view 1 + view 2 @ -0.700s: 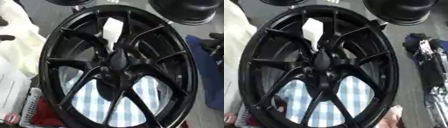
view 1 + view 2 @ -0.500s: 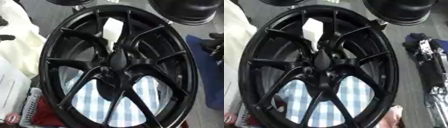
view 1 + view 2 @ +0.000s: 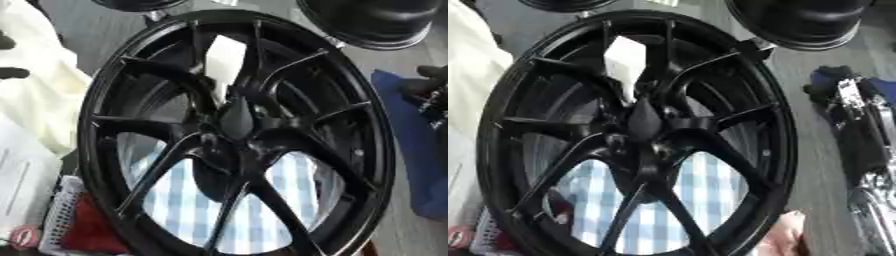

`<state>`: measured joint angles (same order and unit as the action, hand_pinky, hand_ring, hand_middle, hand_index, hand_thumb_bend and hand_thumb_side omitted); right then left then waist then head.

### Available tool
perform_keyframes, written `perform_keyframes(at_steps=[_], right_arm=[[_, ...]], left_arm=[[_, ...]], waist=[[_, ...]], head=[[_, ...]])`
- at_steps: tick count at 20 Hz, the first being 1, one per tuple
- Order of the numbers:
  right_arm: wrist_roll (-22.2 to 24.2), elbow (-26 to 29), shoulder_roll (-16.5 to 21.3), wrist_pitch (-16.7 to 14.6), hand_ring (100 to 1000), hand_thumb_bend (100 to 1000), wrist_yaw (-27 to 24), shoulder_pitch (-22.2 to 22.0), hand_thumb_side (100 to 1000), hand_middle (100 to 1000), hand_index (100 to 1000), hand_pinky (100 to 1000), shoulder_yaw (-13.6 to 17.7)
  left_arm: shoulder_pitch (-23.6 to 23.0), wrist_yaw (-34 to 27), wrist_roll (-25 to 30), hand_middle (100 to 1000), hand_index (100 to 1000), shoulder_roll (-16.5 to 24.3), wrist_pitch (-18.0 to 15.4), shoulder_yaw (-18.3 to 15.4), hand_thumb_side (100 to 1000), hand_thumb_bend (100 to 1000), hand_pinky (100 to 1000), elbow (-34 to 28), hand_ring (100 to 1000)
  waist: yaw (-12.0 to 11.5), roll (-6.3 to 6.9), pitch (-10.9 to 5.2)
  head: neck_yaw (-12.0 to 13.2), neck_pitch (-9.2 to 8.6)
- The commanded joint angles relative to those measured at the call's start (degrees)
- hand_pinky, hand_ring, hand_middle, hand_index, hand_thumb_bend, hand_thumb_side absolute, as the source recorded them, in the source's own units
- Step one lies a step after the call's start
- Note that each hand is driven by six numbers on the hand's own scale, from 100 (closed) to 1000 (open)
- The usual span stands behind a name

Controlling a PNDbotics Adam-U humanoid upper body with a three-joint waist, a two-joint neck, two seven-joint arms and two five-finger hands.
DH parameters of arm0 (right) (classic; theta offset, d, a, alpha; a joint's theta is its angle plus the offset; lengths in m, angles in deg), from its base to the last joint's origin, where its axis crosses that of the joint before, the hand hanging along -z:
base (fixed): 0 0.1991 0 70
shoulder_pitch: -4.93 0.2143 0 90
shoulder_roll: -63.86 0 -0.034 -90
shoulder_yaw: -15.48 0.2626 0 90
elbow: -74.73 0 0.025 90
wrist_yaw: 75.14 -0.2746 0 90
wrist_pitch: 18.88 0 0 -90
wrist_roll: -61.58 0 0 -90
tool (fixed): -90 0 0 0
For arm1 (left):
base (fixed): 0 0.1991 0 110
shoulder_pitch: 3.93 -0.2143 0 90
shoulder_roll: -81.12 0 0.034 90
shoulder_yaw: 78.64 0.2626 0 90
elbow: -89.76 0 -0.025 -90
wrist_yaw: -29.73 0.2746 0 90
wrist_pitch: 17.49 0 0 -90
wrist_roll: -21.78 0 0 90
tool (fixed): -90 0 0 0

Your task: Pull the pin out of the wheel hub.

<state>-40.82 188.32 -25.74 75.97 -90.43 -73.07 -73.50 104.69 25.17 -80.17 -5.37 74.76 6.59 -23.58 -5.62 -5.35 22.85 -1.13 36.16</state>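
Grey flooring fills the far part of both views, with a second dark wheel (image 3: 372, 22) at the far right and the edge of another at the far left. Nearer, a blue-and-white checked cloth (image 3: 254, 210) shows through the spokes.

Most of the view is taken up by the black wheel (image 3: 232, 130), which stands tilted on its rim with its face toward the camera; a crumpled pinkish cloth shows at its near right edge. That tilt puts the hub (image 3: 234, 116), where the spokes meet, squarely in reach from the front. A white block on a narrow stem shows between the far spokes, just above the hub. The pin itself cannot be made out: the hub's centre is uniformly dark, so I judge it is seated there, not yet pulled.

On the right, the robot's right hand (image 3: 852, 107) hangs beside the wheel, apart from it, over a blue cloth (image 3: 420, 165); it is a dark shape with silver parts, and whether its fingers are curled or straight cannot be told. The left hand shows only as dark fingers at the far left edge of the left eye view.

At the left lie a cream cloth (image 3: 39, 100) and, nearer, a white basket (image 3: 54, 220) holding something red.

The next move calls for a hand to come to the hub centre.
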Motion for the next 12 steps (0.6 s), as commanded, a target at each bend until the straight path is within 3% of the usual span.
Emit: perform_keyframes(at_steps=[1, 3, 4, 5, 8, 12], right_arm=[[0.0, 1.0, 0.9, 0.0, 735, 100, -0.2, 0.1, 654, 529, 735, 859, 0.3], [0.0, 1.0, 0.9, 0.0, 735, 100, -0.2, 0.1, 654, 529, 735, 859, 0.3], [0.0, 1.0, 1.1, 0.1, 735, 100, -0.1, -0.1, 658, 529, 736, 860, 0.2], [0.0, 1.0, 1.7, 0.4, 735, 100, 0.1, -0.8, 659, 529, 736, 860, 0.1], [-0.2, 1.0, 3.5, 0.8, 735, 100, 0.8, -2.4, 660, 529, 736, 860, 0.2], [-0.4, 1.0, 4.1, 0.9, 736, 100, 1.1, -3.2, 661, 530, 736, 861, 0.1]], left_arm=[[0.5, -0.1, 0.0, 635, 736, 2.1, -0.4, -0.2, 790, 100, 635, -1.2, 853], [0.6, -0.1, 0.0, 635, 736, 2.1, -0.4, -0.2, 790, 100, 635, -1.2, 853], [0.7, 0.0, 0.2, 641, 745, 2.3, -0.5, 0.0, 714, 100, 641, -1.2, 838], [1.5, 0.5, 0.6, 642, 746, 3.1, -1.0, 0.7, 706, 100, 642, -1.2, 836], [4.9, 2.9, 3.0, 644, 751, 6.9, -2.8, 4.6, 657, 100, 649, -1.2, 825], [8.0, 6.3, 6.4, 652, 759, 12.6, -2.4, 10.2, 637, 100, 660, -0.7, 814]], waist=[[0.1, 0.36, -1.57], [0.1, 0.36, -1.57], [-0.1, 0.55, -1.77], [-0.2, 1.3, -2.32], [0.0, 3.44, -2.87], [0.0, 4.06, -3.26]], head=[[-0.2, -0.14], [-0.2, -0.14], [-0.2, -0.07], [-0.5, 0.39], [-1.7, 0.88], [-2.5, 1.14]])
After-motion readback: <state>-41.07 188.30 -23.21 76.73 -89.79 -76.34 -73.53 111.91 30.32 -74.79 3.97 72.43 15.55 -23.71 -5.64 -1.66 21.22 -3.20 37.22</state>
